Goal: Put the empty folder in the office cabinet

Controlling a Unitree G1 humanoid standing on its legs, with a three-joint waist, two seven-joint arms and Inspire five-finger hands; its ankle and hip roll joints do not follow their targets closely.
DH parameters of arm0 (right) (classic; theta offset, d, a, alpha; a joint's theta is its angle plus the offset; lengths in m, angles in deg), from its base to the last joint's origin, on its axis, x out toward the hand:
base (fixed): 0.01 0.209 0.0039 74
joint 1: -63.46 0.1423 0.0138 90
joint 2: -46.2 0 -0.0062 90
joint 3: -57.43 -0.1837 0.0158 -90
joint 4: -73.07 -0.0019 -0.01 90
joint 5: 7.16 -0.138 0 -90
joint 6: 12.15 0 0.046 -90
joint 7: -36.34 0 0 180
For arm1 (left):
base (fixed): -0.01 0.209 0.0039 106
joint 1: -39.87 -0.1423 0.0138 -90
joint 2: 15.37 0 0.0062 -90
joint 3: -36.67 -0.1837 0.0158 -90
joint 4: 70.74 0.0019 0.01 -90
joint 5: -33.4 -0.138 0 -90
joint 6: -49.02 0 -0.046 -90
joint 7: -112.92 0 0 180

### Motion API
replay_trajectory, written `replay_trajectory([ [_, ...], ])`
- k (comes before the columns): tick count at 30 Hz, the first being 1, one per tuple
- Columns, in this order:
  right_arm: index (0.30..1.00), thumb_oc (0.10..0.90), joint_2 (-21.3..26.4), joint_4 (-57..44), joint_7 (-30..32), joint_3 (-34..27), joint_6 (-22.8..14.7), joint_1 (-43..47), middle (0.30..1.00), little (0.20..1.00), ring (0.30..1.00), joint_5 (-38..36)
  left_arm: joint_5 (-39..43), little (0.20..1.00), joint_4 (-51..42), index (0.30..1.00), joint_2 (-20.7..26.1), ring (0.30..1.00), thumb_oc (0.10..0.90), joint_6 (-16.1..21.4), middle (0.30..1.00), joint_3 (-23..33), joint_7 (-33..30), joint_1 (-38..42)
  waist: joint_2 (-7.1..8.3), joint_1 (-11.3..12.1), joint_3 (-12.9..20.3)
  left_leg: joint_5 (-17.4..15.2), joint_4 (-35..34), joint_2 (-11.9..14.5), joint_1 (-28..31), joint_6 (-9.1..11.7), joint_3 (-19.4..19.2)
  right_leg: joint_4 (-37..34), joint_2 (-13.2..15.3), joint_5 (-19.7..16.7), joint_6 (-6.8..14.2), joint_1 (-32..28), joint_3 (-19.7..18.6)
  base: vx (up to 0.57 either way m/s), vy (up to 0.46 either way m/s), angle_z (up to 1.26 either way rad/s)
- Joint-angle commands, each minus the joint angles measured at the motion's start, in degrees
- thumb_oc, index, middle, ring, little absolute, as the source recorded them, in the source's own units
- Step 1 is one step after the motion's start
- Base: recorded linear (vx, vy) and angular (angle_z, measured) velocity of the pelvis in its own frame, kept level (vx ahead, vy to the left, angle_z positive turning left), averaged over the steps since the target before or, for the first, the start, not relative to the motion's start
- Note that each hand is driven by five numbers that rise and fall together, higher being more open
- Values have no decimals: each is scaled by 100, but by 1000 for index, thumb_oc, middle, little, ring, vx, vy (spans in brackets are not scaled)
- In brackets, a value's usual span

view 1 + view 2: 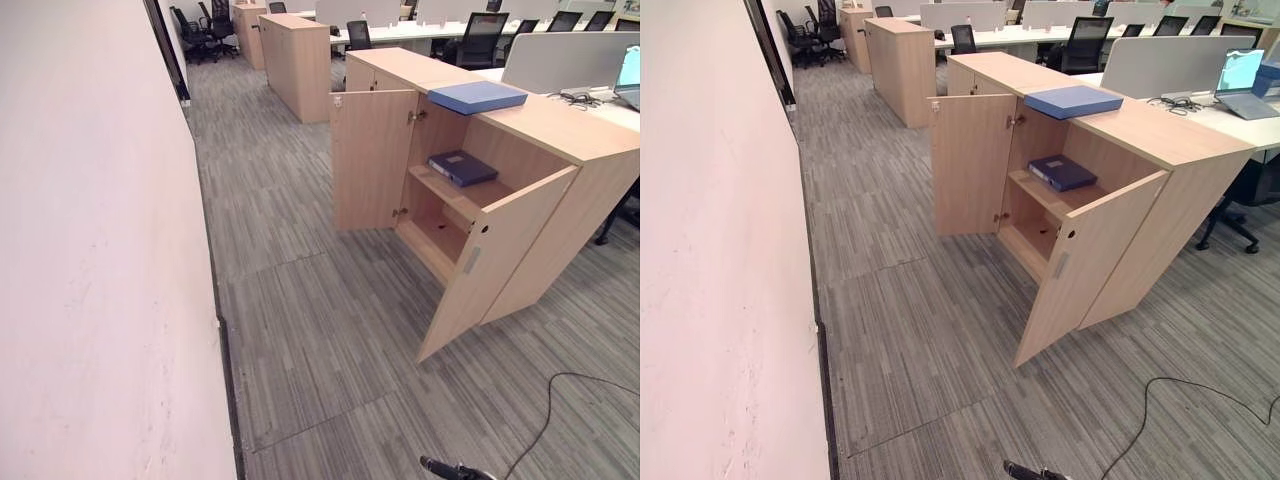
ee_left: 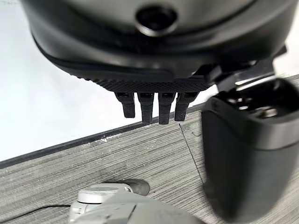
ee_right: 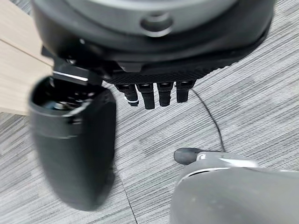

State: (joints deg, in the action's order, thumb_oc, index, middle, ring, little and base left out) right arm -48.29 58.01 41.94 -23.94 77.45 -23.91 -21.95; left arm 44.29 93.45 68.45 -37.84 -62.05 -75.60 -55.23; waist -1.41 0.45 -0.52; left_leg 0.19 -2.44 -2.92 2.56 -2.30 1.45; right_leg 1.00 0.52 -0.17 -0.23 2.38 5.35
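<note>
A light wooden office cabinet stands to my right front with both doors swung open, the near door reaching out over the carpet. A light blue folder lies flat on the cabinet top. A dark blue folder lies on the upper shelf inside. The lower compartment is in shadow. My left hand hangs over the carpet near the wall base, its fingers straight, holding nothing. My right hand hangs over the carpet beside a wooden panel, its fingers relaxed and empty.
A long white wall runs along my left. Grey carpet spreads between the wall and the cabinet. Further cabinets stand behind. Desks with office chairs, a partition and a laptop lie beyond the cabinet.
</note>
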Motion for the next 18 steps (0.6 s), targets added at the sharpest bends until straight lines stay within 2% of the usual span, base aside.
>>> replay_trajectory([
  [1,900,800,158,115,58,95,-103,280,900,900,900,-110,-135,900,290,900,-41,900,800,185,900,115,47,335,212,58,-177,-207,-256,-307,79,189,402,-600,-58,-6,489,-752,148,0,0,0],
  [8,900,800,134,109,23,119,-135,248,900,900,900,-111,-148,900,266,900,5,900,800,233,900,150,57,333,230,71,-177,-234,-256,-314,127,190,423,-600,-55,23,490,-799,171,0,-1,0],
  [10,900,800,156,91,-39,111,-138,233,900,900,900,-130,-126,900,335,900,-4,900,800,183,900,110,249,330,222,53,-177,-244,-256,-311,138,189,411,-600,-58,25,492,-804,168,0,0,0],
  [11,900,800,177,87,-124,132,-131,219,900,900,900,-125,-72,900,369,900,-21,900,800,152,900,37,551,341,204,27,-172,-248,-256,-298,144,192,398,-600,-62,27,490,-807,155,0,0,0],
  [18,900,800,223,-16,-332,133,-121,190,900,900,900,-174,-75,900,419,900,48,900,800,92,900,-11,913,356,179,-25,-166,-275,-256,-292,178,192,382,-600,-76,40,476,-837,109,0,0,0],
])
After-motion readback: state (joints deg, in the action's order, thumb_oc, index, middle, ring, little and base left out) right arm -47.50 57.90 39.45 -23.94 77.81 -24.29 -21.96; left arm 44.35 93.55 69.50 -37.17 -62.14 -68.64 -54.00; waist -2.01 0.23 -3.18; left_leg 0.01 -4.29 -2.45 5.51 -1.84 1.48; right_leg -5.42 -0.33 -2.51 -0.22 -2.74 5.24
